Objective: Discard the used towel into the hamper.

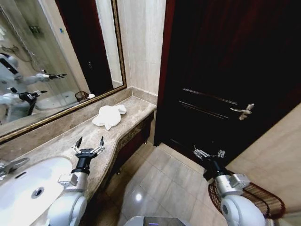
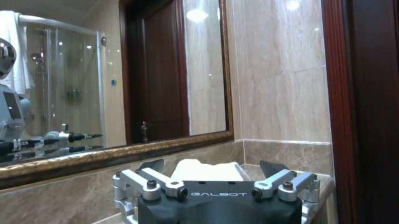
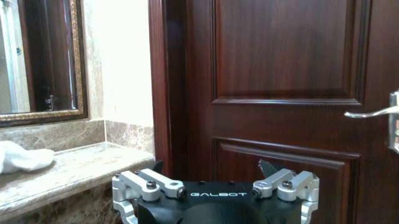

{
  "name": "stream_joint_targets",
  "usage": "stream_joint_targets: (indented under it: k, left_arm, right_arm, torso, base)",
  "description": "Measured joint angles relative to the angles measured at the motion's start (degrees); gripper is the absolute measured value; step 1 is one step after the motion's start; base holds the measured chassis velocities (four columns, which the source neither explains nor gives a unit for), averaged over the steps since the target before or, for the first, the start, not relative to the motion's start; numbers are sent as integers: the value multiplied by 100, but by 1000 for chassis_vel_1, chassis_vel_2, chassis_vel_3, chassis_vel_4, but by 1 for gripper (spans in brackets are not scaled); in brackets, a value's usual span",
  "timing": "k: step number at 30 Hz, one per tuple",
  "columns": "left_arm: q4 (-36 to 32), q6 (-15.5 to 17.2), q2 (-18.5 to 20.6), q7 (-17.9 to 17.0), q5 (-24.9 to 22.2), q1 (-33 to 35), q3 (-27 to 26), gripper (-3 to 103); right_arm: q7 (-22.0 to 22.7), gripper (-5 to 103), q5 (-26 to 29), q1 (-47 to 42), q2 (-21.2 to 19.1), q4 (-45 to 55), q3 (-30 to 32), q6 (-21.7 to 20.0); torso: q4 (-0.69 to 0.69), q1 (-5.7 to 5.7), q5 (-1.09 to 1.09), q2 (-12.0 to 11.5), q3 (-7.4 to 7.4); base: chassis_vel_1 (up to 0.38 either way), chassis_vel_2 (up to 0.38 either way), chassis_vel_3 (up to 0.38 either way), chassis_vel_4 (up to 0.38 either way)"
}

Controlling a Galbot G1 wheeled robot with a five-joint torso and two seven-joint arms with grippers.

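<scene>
A crumpled white towel (image 1: 109,116) lies on the marble counter (image 1: 75,134) near its far end, below the mirror. My left gripper (image 1: 89,142) hovers open over the counter, short of the towel (image 2: 206,170), with nothing between its fingers. My right gripper (image 1: 209,153) is open above the floor in front of the dark door, empty. The hamper (image 1: 256,200), a dark reddish-brown woven basket, stands on the floor at the lower right, partly hidden behind my right arm. From the right wrist view the towel (image 3: 22,157) shows on the counter's end.
A white sink (image 1: 26,188) with a faucet (image 1: 11,165) sits at the counter's near left. The gold-framed mirror (image 1: 56,56) runs along the wall. A dark wooden door (image 1: 225,70) with a lever handle (image 1: 243,111) stands ahead. Tiled floor (image 1: 160,183) lies between counter and hamper.
</scene>
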Motion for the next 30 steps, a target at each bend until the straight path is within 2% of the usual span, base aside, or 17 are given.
stream_joint_targets:
  k: [16,21,23,24,25,28,29,30]
  left_arm:
    - [-8,32,-43,9,31,17,12,100]
    - [0,139,-7,-136,14,-53,51,100]
    - [-44,384,73,-261,-63,-107,61,100]
    - [-158,782,197,-460,-266,-170,65,100]
    - [-158,782,197,-460,-266,-170,65,100]
    - [-323,1728,548,-916,-1039,-527,81,100]
    - [-323,1728,548,-916,-1039,-527,81,100]
    - [-324,2032,699,-1065,-1283,-716,99,100]
  right_arm:
    - [-133,100,-3,4,-25,12,-26,-98]
    - [-76,100,10,44,-48,-12,-48,-115]
    - [-40,100,18,54,-63,-41,-47,-110]
    - [-12,100,25,53,-81,-76,-37,-88]
    - [-12,100,25,53,-81,-76,-37,-88]
    - [17,100,29,24,-95,-127,-14,-27]
    - [17,100,29,24,-95,-127,-14,-27]
    - [19,100,25,9,-89,-142,-5,-7]
  torso:
    - [1,1,-1,0,0]
    - [2,5,-2,-1,1]
    - [2,4,-1,-1,1]
    - [2,0,0,0,0]
    - [2,0,0,0,0]
    - [2,-4,0,1,-1]
    - [2,-4,0,1,-1]
    - [1,-4,-1,0,-1]
  base:
    - [-148,143,147,-141]
    - [-81,102,110,-65]
    - [0,0,0,0]
    - [0,0,0,0]
    - [0,0,0,0]
    - [0,0,0,0]
    - [0,0,0,0]
    - [0,0,0,0]
